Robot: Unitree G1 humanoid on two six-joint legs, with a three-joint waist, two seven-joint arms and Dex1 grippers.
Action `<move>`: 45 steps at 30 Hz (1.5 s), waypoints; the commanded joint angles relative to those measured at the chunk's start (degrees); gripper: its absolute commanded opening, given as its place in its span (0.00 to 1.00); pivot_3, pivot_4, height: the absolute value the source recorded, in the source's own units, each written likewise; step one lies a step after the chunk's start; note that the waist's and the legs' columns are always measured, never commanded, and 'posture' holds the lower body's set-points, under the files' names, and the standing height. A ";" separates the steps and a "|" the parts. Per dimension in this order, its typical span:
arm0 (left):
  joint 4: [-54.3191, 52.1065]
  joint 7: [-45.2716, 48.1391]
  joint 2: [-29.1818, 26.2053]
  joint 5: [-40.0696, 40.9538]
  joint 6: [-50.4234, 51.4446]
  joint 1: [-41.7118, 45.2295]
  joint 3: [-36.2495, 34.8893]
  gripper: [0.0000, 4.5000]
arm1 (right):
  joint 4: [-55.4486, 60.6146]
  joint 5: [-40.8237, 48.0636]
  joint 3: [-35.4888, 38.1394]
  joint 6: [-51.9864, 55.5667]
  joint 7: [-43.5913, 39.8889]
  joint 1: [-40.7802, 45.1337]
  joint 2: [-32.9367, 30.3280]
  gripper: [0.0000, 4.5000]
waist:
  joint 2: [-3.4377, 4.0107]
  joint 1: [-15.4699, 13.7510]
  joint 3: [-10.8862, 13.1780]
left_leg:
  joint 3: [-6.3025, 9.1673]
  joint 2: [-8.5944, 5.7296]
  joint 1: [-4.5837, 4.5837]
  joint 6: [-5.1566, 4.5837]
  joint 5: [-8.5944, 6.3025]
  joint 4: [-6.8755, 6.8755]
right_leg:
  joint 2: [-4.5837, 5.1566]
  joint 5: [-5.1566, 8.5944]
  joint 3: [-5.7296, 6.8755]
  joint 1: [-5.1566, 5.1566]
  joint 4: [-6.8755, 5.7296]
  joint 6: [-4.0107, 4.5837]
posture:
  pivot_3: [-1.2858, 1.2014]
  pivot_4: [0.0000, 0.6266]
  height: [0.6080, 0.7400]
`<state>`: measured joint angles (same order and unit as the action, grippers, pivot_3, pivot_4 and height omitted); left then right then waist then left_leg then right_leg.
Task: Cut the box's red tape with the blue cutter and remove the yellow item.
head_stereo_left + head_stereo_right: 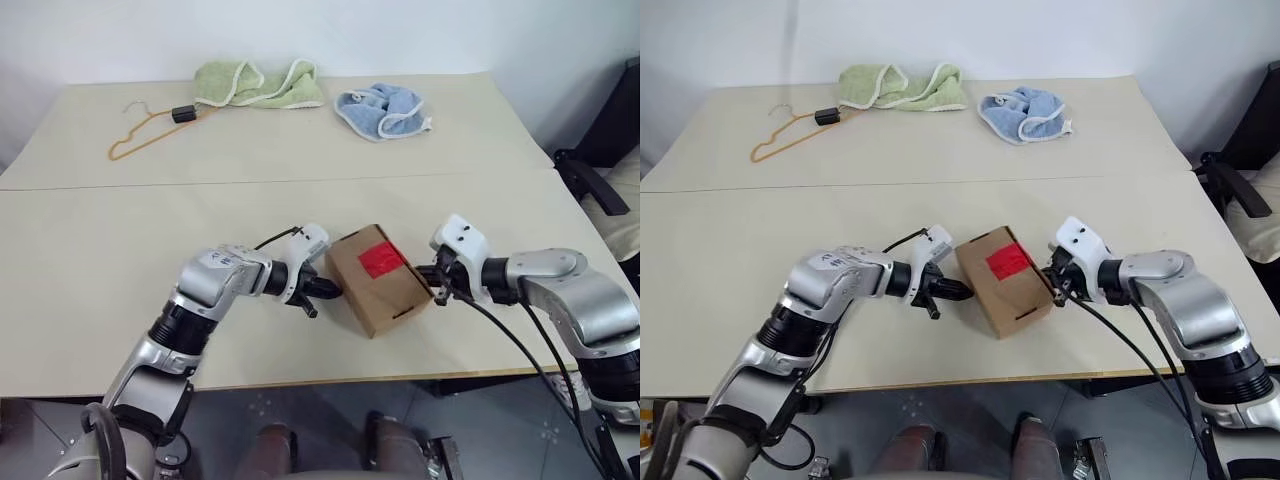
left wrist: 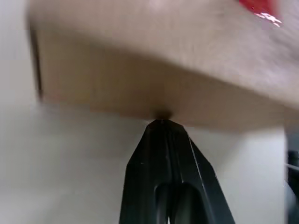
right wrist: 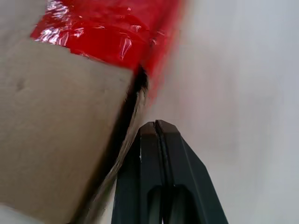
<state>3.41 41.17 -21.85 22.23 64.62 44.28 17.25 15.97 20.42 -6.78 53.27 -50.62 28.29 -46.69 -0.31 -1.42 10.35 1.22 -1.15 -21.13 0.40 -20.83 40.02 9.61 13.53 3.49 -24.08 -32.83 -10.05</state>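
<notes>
Now the box (image 1: pixel 378 279) sits between left gripper (image 1: pixel 328 289) and right gripper (image 1: pixel 437 283).

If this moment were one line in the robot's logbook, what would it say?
left gripper: shut, at box's left side | right gripper: shut, at box's right side | box: on table, tilted | red tape: uncut

Your left gripper (image 1: pixel 325 290) has its fingers pressed together, pointing forward, down and inward. Your right gripper (image 1: pixel 436 278) is closed too, angled inward toward the left one. Both arms reach forward, bent, with wrists turned toward each other.
</notes>
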 commanded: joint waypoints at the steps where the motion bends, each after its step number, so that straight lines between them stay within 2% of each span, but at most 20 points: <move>1: 1.78 -1.80 2.04 -1.91 -3.65 1.77 -0.44 0.00 | 4.68 2.38 1.62 2.64 1.71 -0.45 1.57 0.01 | 0.00 0.01 0.00 | 0.00 0.00 0.00 0.00 0.00 0.00 | 0.00 0.00 0.00 0.00 0.00 0.00 | 0.52 0.24 1.00; 12: 6.48 -0.86 2.59 -4.46 -5.91 4.77 -0.93 0.00 | 2.68 0.37 -0.04 3.33 5.66 -1.24 4.86 0.01 | 0.00 0.09 0.00 | -0.02 0.00 0.05 0.05 0.05 0.05 | 0.00 -0.11 -0.03 0.00 -0.11 0.05 | 0.52 0.24 1.00; 23: 2.84 1.83 -0.50 -4.48 -2.55 3.73 0.49 0.00 | 0.51 -1.28 0.51 1.26 5.76 -1.07 3.03 0.01 | 0.00 0.12 0.00 | -0.02 0.00 0.04 0.04 0.05 0.04 | 0.00 -0.11 -0.03 0.00 -0.09 0.04 | 0.52 0.24 1.00; 27: 2.19 3.25 -3.98 -5.49 -3.18 2.87 1.43 0.00 | 1.30 -2.60 2.14 1.31 5.85 -2.24 -1.17 0.01 | 0.00 0.11 0.00 | -0.03 0.00 0.03 0.04 0.05 0.04 | 0.00 -0.11 -0.03 -0.01 -0.09 0.04 | 0.52 0.24 1.00; 32: 5.45 8.37 -13.19 -8.79 -10.36 1.07 3.44 0.00 | -2.11 -2.69 9.46 2.09 7.91 -1.42 -5.77 0.01 | 0.00 0.29 -0.01 | -0.05 0.01 0.06 0.04 0.05 0.03 | 0.00 -0.11 -0.04 -0.01 -0.08 0.05 | 0.52 0.24 1.00; 35: 10.88 11.22 -16.62 -10.69 -16.24 2.85 3.33 0.00 | -0.18 0.10 12.32 6.96 6.77 -0.90 -8.19 0.14 | 0.04 0.52 -0.03 | -0.08 0.04 0.10 0.04 0.05 0.01 | -0.01 -0.11 -0.05 -0.01 -0.11 0.06 | 0.52 0.24 1.00; 38: 18.28 11.80 -16.42 -12.20 -21.80 7.64 1.84 0.00 | 2.44 2.70 15.52 13.09 9.02 1.36 -7.00 0.38 | 0.04 0.63 -0.03 | -0.10 0.05 0.11 0.03 0.06 0.03 | -0.01 -0.12 -0.05 -0.01 -0.13 0.09 | 0.52 0.24 1.00; 41: 20.76 13.19 -12.82 -9.76 -23.43 12.31 -1.45 0.00 | 6.27 4.18 16.34 19.00 12.21 3.89 -4.95 0.61 | 0.02 0.43 -0.02 | -0.10 0.04 0.07 0.00 0.09 0.04 | -0.01 -0.16 -0.04 -0.02 -0.15 0.11 | 0.52 0.24 1.00; 45: 16.64 15.50 -7.17 -5.48 -19.81 14.44 -4.03 0.00 | 8.60 5.63 16.54 27.95 17.07 9.35 1.03 0.92 | 0.01 -0.11 -0.01 | -0.09 0.01 -0.14 -0.04 0.06 0.06 | 0.00 -0.18 -0.04 -0.18 -0.13 0.07 | 0.52 0.24 1.00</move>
<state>23.25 55.40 -30.18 14.44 43.77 57.52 14.37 22.33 24.99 7.84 77.99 -35.43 36.11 -46.00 -0.29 -1.53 10.33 1.12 -1.14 -21.28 0.35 -20.78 40.08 9.61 13.35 3.45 -24.28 -32.95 -9.98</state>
